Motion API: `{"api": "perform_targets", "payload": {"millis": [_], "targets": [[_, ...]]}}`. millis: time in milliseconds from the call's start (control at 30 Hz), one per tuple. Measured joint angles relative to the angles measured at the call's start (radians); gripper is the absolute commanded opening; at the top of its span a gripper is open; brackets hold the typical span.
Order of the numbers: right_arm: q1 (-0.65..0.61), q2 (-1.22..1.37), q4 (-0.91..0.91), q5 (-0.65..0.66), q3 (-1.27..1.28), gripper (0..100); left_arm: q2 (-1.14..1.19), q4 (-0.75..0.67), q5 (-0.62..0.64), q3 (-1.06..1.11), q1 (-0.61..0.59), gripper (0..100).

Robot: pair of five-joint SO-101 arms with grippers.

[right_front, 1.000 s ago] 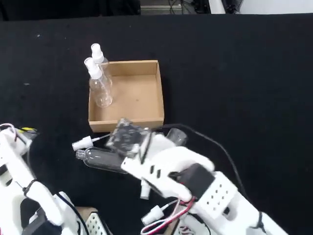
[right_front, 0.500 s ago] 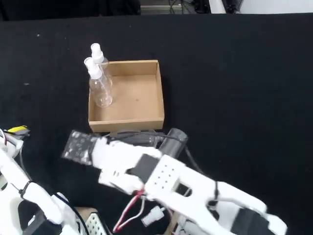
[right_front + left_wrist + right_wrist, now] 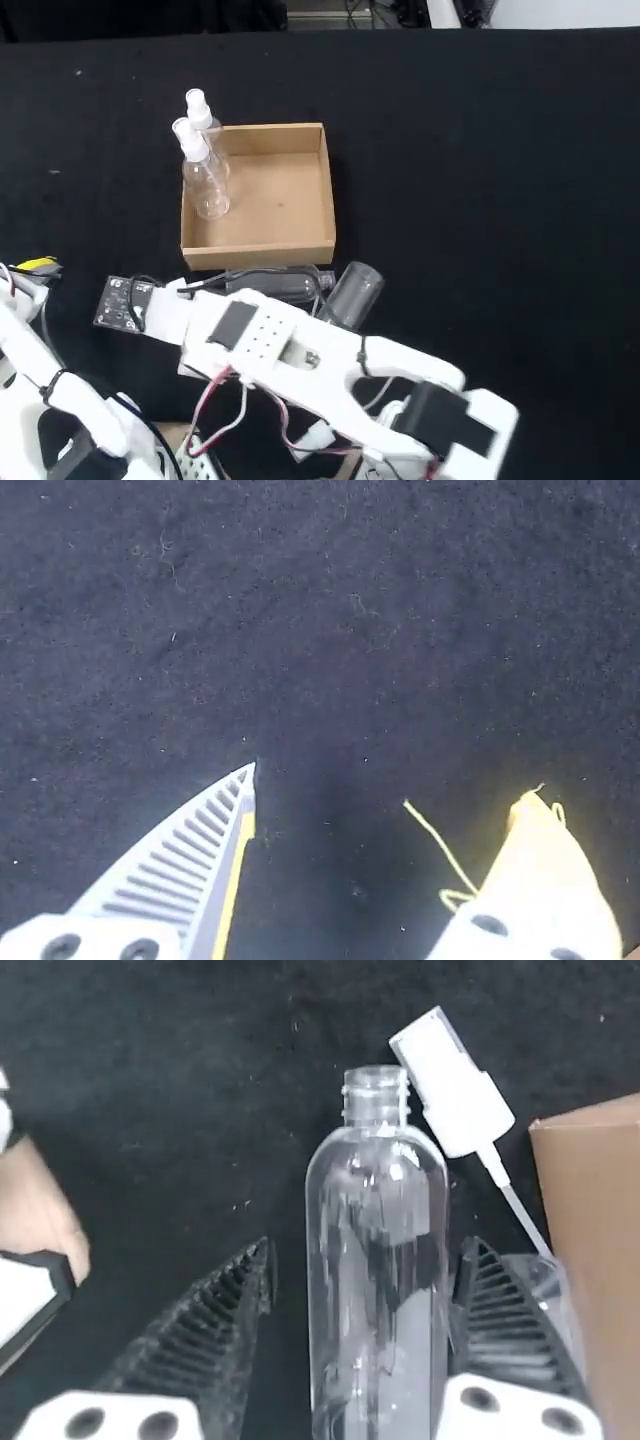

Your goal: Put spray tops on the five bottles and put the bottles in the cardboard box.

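While the right gripper stands open, its two black ribbed fingers lie on either side of a clear plastic bottle without a top. This bottle lies flat on the black cloth-covered table, just off a corner of the brown cardboard box. One finger is plainly apart from the bottle's wall. The other lies just beside it, and contact there cannot be told, so the gripper grasps nothing. A loose white spray top, with its thin dip tube, lies just beside the bottle's open neck, between the bottle and the box.

From the high view, the white right arm stretches along the wall of the box nearest the arms. A second clear bottle lies near that same wall. Two capped bottles, one just in front of the other, stand at the box's far left corner. The left gripper hangs spread open over bare black cloth, holding and touching nothing. The left arm is well apart from the box.
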Motion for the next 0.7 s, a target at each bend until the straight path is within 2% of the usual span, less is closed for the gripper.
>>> {"api": "perform_targets", "payload": {"millis": [233,300,367,400,467,567,700], "targets": [[0.002,0.161,0.000,0.003,-0.089,26.2,0.000,0.000,0.000,0.000,-0.002,28],[0.002,0.186,0.000,0.002,-0.106,17.3,0.000,0.000,0.000,0.000,-0.002,28],[0.002,0.199,0.000,0.003,-0.115,2.5,0.000,0.000,0.000,0.000,-0.002,28],[0.002,0.199,0.000,0.003,-0.117,0.6,0.000,0.000,0.000,0.000,-0.002,28],[0.002,0.199,0.000,0.003,-0.117,4.4,0.000,0.000,0.000,0.000,-0.002,28],[0.002,0.187,0.000,-0.002,-0.117,1.0,0.000,0.000,0.000,0.000,-0.002,28],[0.000,0.091,0.000,-0.091,-0.117,1.1,0.000,0.000,0.000,0.000,-0.002,28]]}}
